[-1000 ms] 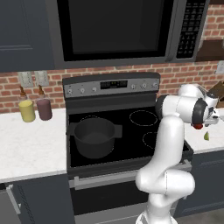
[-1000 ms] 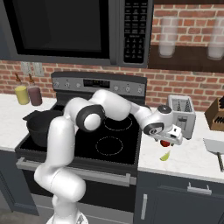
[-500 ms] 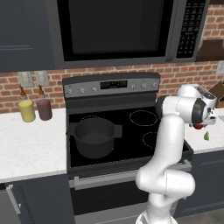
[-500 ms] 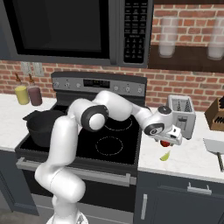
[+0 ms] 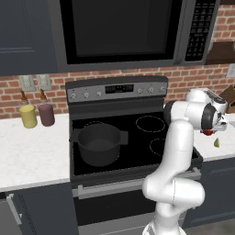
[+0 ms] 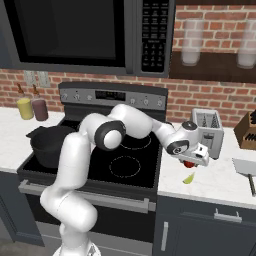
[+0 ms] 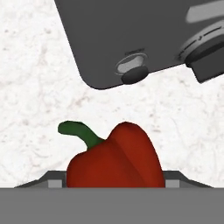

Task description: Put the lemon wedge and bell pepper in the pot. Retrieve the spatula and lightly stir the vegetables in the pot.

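Right base view has the tool [image 6: 192, 161] low over the white worktop [image 6: 220, 182] right of the stove [image 6: 100, 160], just in front of the toaster [image 6: 207, 137]. Directly beneath it sits the bell pepper [image 6: 189, 164]; whether the jaws are apart or pressing on it I cannot tell. Hand view puts the red pepper [image 7: 116, 159] with its green stem close under the camera, on the marble. Slightly nearer lies the lemon wedge [image 6: 188, 178]. Far left, on the stove's front left burner, stands the pot [image 5: 98, 143]. At the right edge rests the spatula [image 6: 247, 170].
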Motion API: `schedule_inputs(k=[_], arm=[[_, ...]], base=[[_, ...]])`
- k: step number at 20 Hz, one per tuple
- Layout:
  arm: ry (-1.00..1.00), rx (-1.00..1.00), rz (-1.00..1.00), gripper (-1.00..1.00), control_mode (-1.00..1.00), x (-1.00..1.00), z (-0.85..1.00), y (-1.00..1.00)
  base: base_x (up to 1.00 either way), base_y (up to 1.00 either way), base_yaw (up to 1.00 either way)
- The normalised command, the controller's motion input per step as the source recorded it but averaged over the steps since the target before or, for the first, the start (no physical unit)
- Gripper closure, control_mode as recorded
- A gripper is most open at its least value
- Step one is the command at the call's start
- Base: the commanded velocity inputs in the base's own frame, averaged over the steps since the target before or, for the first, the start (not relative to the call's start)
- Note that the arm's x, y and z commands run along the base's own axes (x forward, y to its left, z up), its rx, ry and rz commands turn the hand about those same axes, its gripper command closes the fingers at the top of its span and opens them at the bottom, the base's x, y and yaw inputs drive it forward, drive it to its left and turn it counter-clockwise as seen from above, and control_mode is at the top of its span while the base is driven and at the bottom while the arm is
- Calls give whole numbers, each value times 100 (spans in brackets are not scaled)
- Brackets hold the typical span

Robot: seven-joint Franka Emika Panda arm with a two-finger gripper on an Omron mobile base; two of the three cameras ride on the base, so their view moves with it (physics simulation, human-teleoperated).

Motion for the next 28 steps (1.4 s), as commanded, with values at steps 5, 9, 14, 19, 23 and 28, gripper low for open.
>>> schedule_inputs(k=[5,9,14,19,23,28], arm=[[0,0,0,100,-100,0,0,0],[1,0,4,100,-100,-20,0,6],[0,0,11,100,-100,-71,32,42],[4,-1,13,100,-100,-69,83,83],[4,0,18,100,-100,-53,100,100],[1,0,19,100,-100,-42,100,100]], base=[[0,0,0],[0,0,0],[0,0,0],[0,0,0],[0,0,0],[0,0,0]])
